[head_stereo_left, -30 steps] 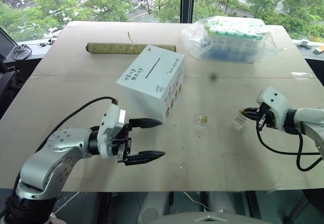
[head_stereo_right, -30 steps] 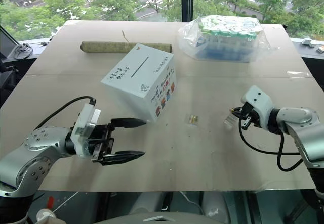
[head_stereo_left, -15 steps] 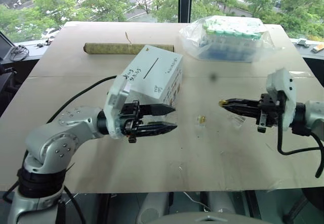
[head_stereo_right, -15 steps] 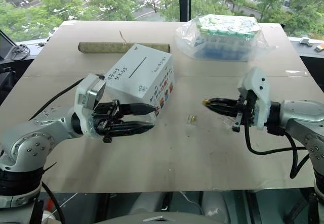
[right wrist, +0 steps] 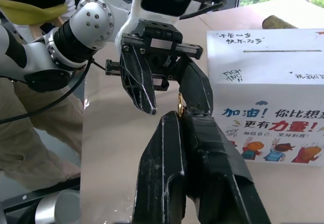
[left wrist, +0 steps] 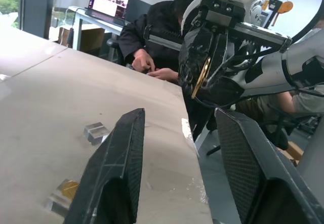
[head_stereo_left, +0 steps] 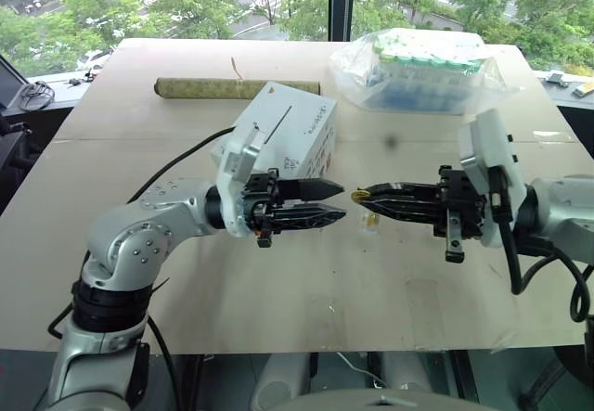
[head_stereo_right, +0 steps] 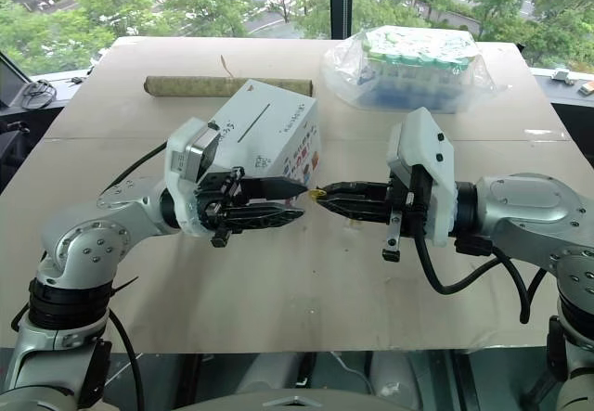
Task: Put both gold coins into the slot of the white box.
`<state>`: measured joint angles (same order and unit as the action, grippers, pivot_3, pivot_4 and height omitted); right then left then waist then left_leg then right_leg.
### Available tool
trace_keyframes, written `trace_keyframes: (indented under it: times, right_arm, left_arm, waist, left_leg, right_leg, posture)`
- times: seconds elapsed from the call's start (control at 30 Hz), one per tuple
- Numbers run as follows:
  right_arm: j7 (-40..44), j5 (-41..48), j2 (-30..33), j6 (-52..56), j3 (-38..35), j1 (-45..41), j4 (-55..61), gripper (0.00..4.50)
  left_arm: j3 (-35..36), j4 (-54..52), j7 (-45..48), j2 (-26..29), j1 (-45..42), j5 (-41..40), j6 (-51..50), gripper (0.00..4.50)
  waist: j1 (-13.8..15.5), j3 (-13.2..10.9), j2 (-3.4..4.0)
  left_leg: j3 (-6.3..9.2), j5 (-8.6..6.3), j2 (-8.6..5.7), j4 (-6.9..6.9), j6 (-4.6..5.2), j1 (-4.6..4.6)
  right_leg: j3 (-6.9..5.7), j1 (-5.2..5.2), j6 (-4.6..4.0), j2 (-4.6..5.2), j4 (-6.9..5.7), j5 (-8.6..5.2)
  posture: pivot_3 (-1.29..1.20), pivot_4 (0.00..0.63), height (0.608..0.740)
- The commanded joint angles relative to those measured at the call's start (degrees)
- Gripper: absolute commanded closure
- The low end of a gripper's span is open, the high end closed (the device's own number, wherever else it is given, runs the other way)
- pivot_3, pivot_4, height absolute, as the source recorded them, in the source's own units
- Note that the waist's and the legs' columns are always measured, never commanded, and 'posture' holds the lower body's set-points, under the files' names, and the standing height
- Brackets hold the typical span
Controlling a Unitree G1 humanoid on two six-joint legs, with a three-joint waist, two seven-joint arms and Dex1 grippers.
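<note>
Right claw pinches gold coin at tip; left claw part open, coin just beside.

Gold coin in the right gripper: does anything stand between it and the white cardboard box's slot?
Yes: the open left gripper hangs between the small gold coin and the white cardboard box. The slot is uncovered.

A shiny gold coin glints like polished metal between the matt black, finely textured plastic fingers of the right gripper. The white box looks like smooth matt cardboard with inked handwriting and printed colour pictures. The table is dull, pale brown board. A glossy, crinkled clear plastic bag holds green-capped tubes; small clear holders look like hard transparent plastic.
</note>
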<state>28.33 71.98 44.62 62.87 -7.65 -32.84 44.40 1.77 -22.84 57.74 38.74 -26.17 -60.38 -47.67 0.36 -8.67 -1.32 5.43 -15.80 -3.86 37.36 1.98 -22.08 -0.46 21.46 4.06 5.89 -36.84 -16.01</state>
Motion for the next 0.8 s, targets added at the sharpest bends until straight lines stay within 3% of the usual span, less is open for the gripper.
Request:
trace_keyframes:
  times: [0.03, 0.5, 0.67, 0.8]
  right_arm:
    - [-0.31, -0.16, 1.01, -1.72, 0.99, -1.57, 0.2, 4.5]
    - [0.25, -1.68, 2.1, -3.93, 3.12, -1.94, -0.91, 4.5]
    - [0.17, -1.0, 2.39, -4.23, 3.27, -1.8, -0.82, 4.5]
    - [0.3, 1.08, 2.55, -4.27, 3.34, -1.69, -0.45, 4.5]
  left_arm:
    - [0.66, -0.58, 0.26, -0.3, -1.43, -0.5, 0.06, 2.97]
    - [1.19, -1.41, -0.29, -0.74, -1.41, -1.21, -0.71, 2.97]
    - [1.0, -1.19, -0.67, -1.04, -1.82, -1.83, -1.15, 4.36]
    - [0.95, -1.06, -0.63, -1.33, -2.11, -2.29, -1.6, 4.36]
  waist:
    - [-0.07, 0.01, -0.01]
    - [-1.0, 0.01, -0.01]
    - [-1.02, 0.0, -0.02]
    - [-1.01, 0.0, -0.02]
  left_leg:
    - [0.01, 0.0, 0.0, 0.0, 0.0, 0.0]
    - [0.02, 0.0, 0.0, 0.0, 0.0, -0.01]
    - [0.02, 0.0, 0.0, 0.0, 0.0, -0.01]
    - [0.02, 0.0, 0.0, 0.0, 0.0, -0.01]
  right_leg:
    - [-0.01, 0.0, 0.0, -0.01, 0.0, 0.0]
    - [-0.01, 0.01, 0.0, 0.0, 0.0, 0.0]
    - [-0.01, 0.01, 0.01, 0.0, 0.0, 0.0]
    - [-0.01, 0.01, 0.0, 0.0, 0.0, 0.0]
  posture:
    - [0.0, 0.15, 0.74]
    - [0.0, 0.15, 0.74]
    - [0.0, 0.15, 0.74]
    - [0.0, 0.15, 0.74]
